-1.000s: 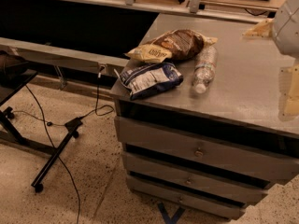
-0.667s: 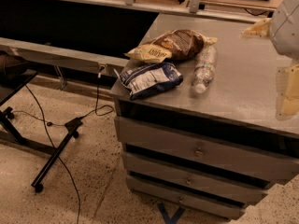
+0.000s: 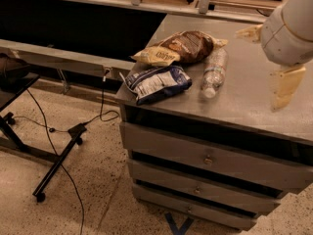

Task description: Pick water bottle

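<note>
The water bottle is a clear ribbed plastic bottle lying on its side on the grey cabinet top, with its white cap toward the front edge. My gripper hangs above the cabinet top to the right of the bottle, apart from it. Its two pale fingers are spread wide with nothing between them. The white arm comes in from the upper right corner.
A blue-and-white crinkly bag lies left of the bottle near the front left corner. A brown snack bag with yellow ends lies behind it. The cabinet has drawers below. A black stand and cables are on the floor to the left.
My gripper has moved a little to the left, closer to the bottle. The bottle and the bags have not moved.
</note>
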{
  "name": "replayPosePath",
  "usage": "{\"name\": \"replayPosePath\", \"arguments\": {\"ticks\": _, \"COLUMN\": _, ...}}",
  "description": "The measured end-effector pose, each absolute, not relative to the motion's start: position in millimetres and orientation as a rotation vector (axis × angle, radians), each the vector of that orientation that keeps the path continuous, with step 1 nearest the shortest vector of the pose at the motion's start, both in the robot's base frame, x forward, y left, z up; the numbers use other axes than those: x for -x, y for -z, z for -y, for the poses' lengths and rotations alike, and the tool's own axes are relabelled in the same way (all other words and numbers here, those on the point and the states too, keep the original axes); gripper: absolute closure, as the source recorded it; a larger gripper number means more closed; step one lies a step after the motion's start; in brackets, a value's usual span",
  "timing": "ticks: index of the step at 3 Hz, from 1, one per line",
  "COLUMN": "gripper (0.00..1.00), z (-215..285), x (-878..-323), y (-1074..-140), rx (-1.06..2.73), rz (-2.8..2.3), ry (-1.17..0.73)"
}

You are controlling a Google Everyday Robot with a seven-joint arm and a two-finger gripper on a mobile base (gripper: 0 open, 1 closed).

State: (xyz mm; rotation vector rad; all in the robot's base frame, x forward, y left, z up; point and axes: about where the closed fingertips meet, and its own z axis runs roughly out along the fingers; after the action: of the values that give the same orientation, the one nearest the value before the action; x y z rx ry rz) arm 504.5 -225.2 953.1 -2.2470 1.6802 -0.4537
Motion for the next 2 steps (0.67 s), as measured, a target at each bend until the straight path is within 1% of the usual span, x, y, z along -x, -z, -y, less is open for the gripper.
{"name": "replayPosePath", "arguments": {"ticks": 1, "gripper": 0.00, "z": 222, "x": -539, "y": -960, "rx": 2.337, "rz": -1.495, "ry": 0.590}}
{"name": "replayPosePath", "arguments": {"ticks": 2, "gripper": 0.00, "z": 215, "x": -567, "y": -959, "rx": 2.437, "rz": -1.332, "ry": 0.778}}
